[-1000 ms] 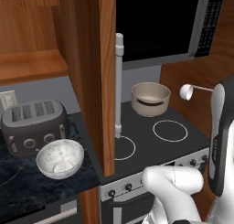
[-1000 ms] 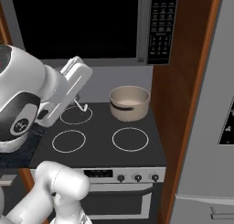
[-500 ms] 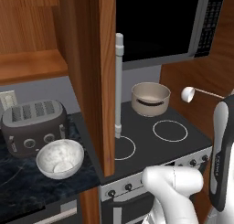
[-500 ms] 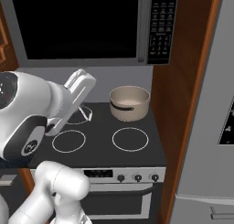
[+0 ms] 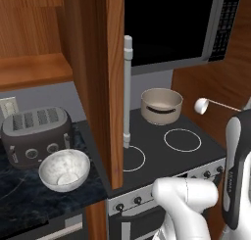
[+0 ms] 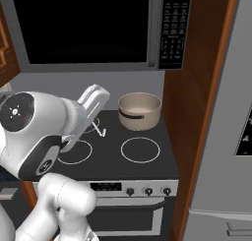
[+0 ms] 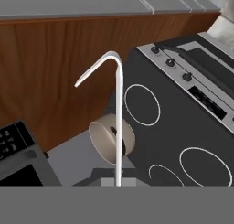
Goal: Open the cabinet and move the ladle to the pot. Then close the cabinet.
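The gripper [image 7: 118,184] pinched the ladle [image 5: 212,105] by its handle end, the rod reaching away from it, bowl in the air just right of the pot [image 5: 161,106] on the stove's [image 5: 162,151] far side.

Ladle carried lower and farther right, toward the pot.
Over the last second the ladle [image 5: 202,106] has moved from level with the pot [image 5: 161,106] rim to slightly lower and farther right, while the arm has moved down and right, toward the pot.
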Motion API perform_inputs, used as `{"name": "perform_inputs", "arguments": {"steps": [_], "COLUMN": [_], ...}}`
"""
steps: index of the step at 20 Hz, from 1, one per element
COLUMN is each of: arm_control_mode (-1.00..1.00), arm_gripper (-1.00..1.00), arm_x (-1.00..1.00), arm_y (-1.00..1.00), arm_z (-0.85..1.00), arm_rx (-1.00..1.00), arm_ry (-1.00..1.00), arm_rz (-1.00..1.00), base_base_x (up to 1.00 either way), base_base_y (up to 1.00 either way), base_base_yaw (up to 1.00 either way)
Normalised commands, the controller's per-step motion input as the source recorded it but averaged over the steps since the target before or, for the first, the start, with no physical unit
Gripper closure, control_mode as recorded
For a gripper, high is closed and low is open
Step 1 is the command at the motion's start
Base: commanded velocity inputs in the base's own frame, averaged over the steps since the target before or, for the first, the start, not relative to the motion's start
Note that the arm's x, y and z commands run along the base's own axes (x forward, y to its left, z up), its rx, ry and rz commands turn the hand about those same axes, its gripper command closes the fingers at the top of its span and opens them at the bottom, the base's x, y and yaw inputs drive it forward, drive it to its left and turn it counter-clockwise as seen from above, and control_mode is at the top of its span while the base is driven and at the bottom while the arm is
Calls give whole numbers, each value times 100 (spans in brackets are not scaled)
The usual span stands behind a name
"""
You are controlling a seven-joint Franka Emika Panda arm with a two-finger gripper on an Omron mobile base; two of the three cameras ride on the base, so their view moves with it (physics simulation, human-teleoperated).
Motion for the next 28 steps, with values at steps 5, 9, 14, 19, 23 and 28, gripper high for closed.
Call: {"name": "perform_inputs", "arguments": {"steps": [5, 9, 14, 19, 23, 28], "arm_control_mode": [-100, -100, -100, -100, -100, -100], "arm_gripper": [100, 100, 100, 100, 100, 100], "arm_x": [21, 26, 24, 24, 10, 10], "arm_y": [-16, -4, -5, 0, 0, 0], "arm_z": [-4, -12, -18, -19, -10, -1], "arm_rx": [0, 0, 0, 0, 0, 0], "arm_ry": [-1, -1, 0, 0, 0, 0], "arm_rz": [0, 0, 0, 0, -4, -8], "base_base_x": [0, 0, 0, 0, 0, 0], "base_base_y": [0, 0, 0, 0, 0, 0], "base_base_yaw": [0, 0, 0, 0, 0, 0]}}
